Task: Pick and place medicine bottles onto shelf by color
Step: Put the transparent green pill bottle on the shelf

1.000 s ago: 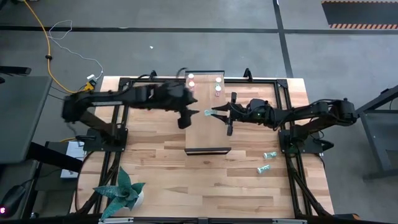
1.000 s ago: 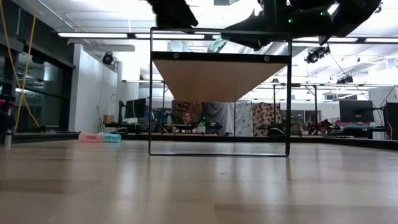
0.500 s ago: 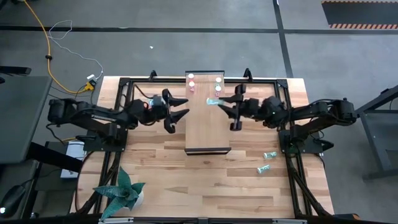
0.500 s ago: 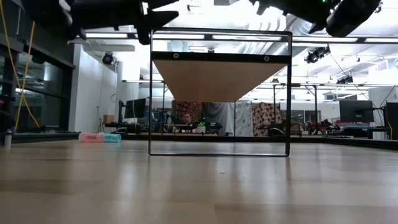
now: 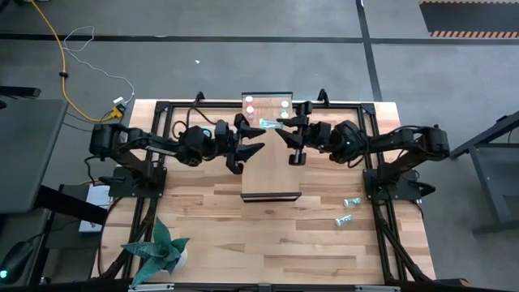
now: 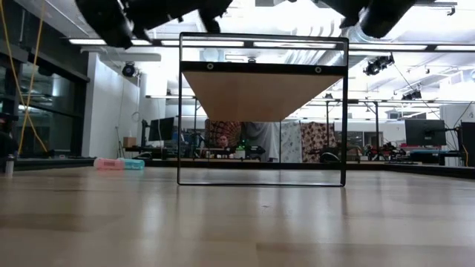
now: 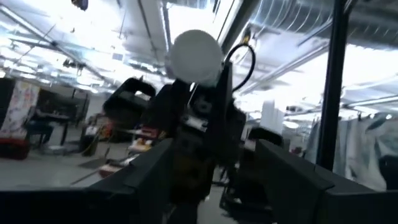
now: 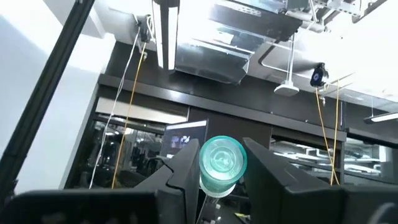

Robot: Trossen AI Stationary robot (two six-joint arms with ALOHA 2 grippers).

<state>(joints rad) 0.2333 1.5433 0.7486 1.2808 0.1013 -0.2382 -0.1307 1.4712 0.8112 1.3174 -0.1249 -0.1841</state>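
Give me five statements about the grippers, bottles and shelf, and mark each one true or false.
1. The right gripper holds a teal bottle between its fingers. True.
2. The left gripper holds a pink bottle. False: its fingers are open and empty.
3. Capped bottles already stand at the far end of the shelf. True.
4. Two bottles lie on the table to the right of the shelf. True.
5. Both grippers rest on the tabletop. False: both hover above the shelf.
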